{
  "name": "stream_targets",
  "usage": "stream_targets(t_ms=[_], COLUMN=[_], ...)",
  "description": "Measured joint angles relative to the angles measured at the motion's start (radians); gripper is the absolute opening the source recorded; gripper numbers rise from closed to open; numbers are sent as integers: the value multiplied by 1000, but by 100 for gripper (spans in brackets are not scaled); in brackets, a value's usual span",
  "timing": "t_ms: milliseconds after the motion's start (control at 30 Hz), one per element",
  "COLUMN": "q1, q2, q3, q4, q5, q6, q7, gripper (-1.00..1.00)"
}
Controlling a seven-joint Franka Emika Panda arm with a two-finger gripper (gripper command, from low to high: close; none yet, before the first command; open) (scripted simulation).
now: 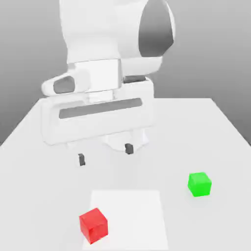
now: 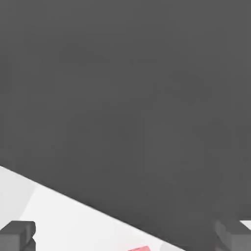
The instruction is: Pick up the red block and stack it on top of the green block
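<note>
Two small matte cubes sit on the white desk (image 1: 215, 127). The red block (image 1: 93, 225), plain-faced, lies at the lower left of the exterior view on a brighter white square (image 1: 132, 215). The green block (image 1: 199, 184), equal in size, rests well apart at the right. Above them hangs the end effector (image 1: 105, 154), fingers spread wide, holding nothing.

We record a small bright red cube (image 1: 93, 225) with plain matt faces, smooth and unmarked, like moulded plastic. We record a small bright green cube (image 1: 199, 184) of the same matt, smooth finish. The pale grey table top (image 1: 215, 147) looks smooth and flat-toned, with a whiter matt square patch (image 1: 132, 215) on it. The white robot arm casing (image 1: 98, 44) appears as smooth plastic with a soft sheen; its dark grey fingertips (image 1: 81, 159) look matt.
</note>
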Motion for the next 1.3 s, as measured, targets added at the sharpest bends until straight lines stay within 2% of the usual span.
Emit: stream_targets(t_ms=[200,367,400,633,800,967,1300], q1=[-26,-84,-97,-98,-56,42,390], q2=[201,379,406,407,249,141,-64], q3=[-13,59,75,76,15,117,279], q4=[-52,-33,-29,-29,-58,-138,-320], q5=[-38,49,65,65,-46,-100,-148], q6=[95,230,251,251,126,94,77], q7=[-145,-236,-248,-249,-170,-341,-809], gripper=[0,0,-100,-100,-100,-100,-100])
